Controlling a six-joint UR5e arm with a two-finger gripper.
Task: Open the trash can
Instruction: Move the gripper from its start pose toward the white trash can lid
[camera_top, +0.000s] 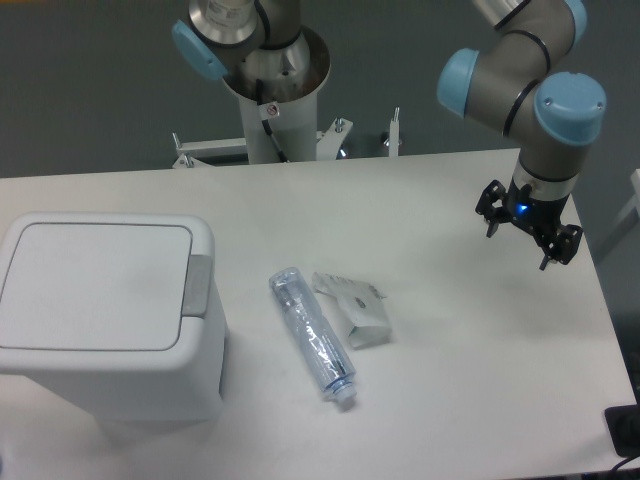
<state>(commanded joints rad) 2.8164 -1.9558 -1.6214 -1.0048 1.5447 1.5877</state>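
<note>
The trash can (110, 315) is a large white boxy bin at the left front of the table. Its flat lid (95, 285) lies closed, with a grey push tab (198, 286) on its right edge. My gripper (522, 238) hangs above the table's right side, far to the right of the bin. Its fingers are spread apart and hold nothing.
A clear plastic bottle (312, 335) lies on the table just right of the bin. A crumpled white wrapper (355, 308) lies beside the bottle. The arm's base column (270, 100) stands behind the table's far edge. The table's right edge is close to the gripper.
</note>
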